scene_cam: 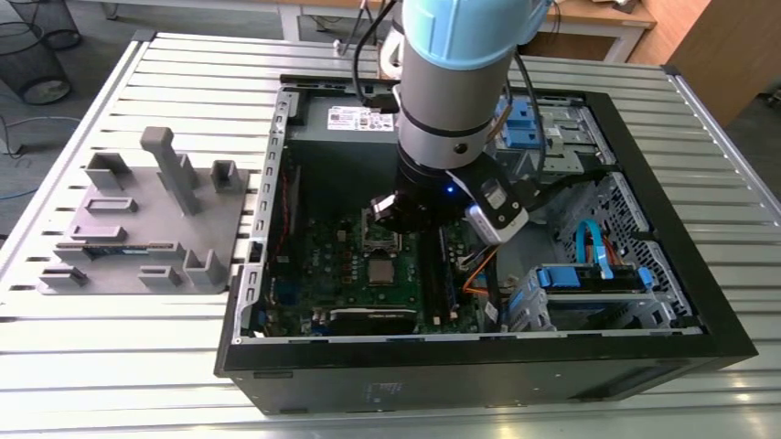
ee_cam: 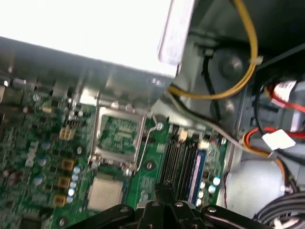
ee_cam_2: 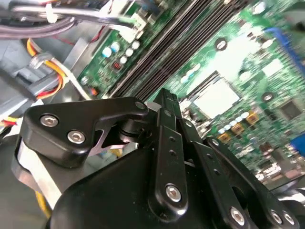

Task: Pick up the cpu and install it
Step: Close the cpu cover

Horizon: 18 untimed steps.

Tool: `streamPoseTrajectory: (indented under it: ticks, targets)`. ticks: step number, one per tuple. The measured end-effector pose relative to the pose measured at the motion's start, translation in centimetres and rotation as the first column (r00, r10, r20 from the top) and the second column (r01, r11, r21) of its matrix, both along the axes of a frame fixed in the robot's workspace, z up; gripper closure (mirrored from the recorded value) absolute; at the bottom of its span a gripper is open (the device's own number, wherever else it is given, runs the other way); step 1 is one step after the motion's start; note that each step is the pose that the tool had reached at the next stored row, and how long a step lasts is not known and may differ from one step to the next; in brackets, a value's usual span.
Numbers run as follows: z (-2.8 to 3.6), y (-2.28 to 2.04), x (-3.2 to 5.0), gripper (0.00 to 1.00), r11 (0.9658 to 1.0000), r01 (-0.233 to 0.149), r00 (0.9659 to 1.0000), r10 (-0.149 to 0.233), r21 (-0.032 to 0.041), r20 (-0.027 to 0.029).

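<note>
nearest me, low in the exterior view, is the black front edge of the open computer case (scene_cam: 488, 370), which lies on its side on the slatted metal worktop (scene_cam: 123, 384). inside, the green motherboard (scene_cam: 347, 274) lies flat. the cpu (scene_cam: 382, 272) sits in its socket just below the middle of the frame, shiny silver top up. in the first wrist view the silver socket frame (ee_cam: 119, 136) lies open right beside the cpu, with green board showing through its hollow middle. the hand (ee_cam: 167, 187) hangs over the board by the dark memory slots (ee_cam: 183, 157), close to the cpu but not touching it. its black fingers are together with nothing between them. above it the pale blue arm (scene_cam: 470, 55) rises out of the top of the frame. at the exterior view's left a grey fixture plate (scene_cam: 141, 229) stands on the worktop. farther off, in the upper left corner, a wire basket (scene_cam: 37, 55) sits on the floor.
</note>
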State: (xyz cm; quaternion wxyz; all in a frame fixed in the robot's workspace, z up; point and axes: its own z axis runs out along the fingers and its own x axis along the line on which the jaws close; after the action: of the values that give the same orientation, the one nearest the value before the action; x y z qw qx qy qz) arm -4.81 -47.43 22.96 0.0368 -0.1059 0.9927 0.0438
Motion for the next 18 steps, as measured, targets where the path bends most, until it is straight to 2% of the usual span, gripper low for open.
streamPoseTrajectory:
  ticks: [1,5,6,7,9,10,13,18]
  targets:
    - [0.00,0.00,0.00,0.89,1.0000,0.000,1.0000,0.000,0.0092,0.0001]
    - [0.00,0.00,0.00,0.89,1.0000,0.000,1.0000,0.000,0.0098,0.0001]
    - [-0.01,0.00,0.01,0.89,1.0000,0.000,1.0000,0.000,0.0099,-0.0017]
    - [-0.05,0.00,0.05,0.89,1.0000,0.000,0.9999,0.000,0.0100,-0.0145]
    - [-0.09,0.00,0.13,0.89,1.0000,0.000,0.9988,0.000,0.0098,-0.0483]
    - [-0.09,0.00,0.13,0.89,1.0000,0.001,0.9985,0.000,0.0096,-0.0544]
    - [-0.09,0.00,0.13,0.89,1.0000,0.001,0.9983,0.000,0.0096,-0.0576]
    - [-0.23,0.20,0.23,0.89,1.0000,0.001,0.9983,0.000,0.0097,-0.0578]
